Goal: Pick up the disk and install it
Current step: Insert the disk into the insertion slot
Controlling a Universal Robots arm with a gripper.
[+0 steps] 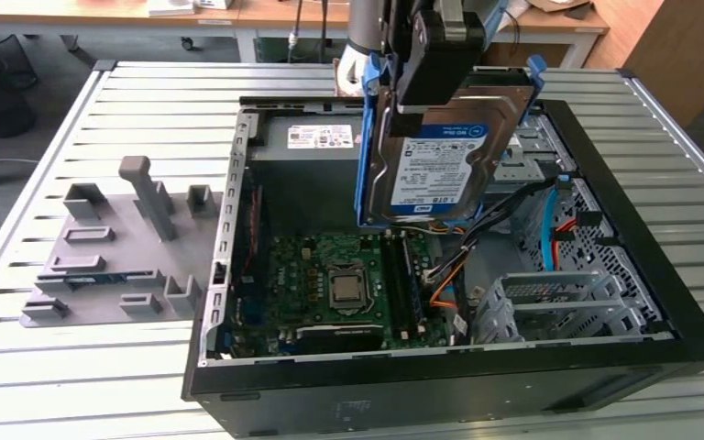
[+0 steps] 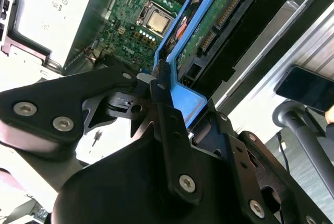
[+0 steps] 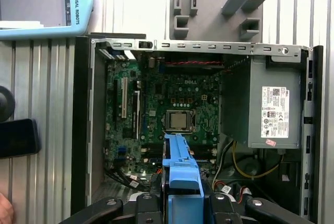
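Note:
The disk (image 1: 438,170), a silver drive with a white-and-blue label in a blue bracket, hangs on edge above the open computer case (image 1: 450,376). My gripper (image 1: 432,87) is shut on its upper end, over the motherboard (image 1: 334,275) and beside the power supply (image 1: 309,137). In the second wrist view the black fingers (image 2: 162,104) clamp the blue bracket (image 2: 185,96), and the computer's green motherboard shows. In the first wrist view the bracket (image 3: 180,164) sticks out from the gripper (image 3: 182,203) over the case interior.
A grey metal drive cage (image 1: 548,302) sits at the case's near corner on the exterior view's right. A grey fixture (image 1: 120,247) lies on the slatted table on that view's left. A black phone (image 3: 18,138), a pendant (image 3: 47,4) and part of a hand (image 3: 4,211) lie beside the case.

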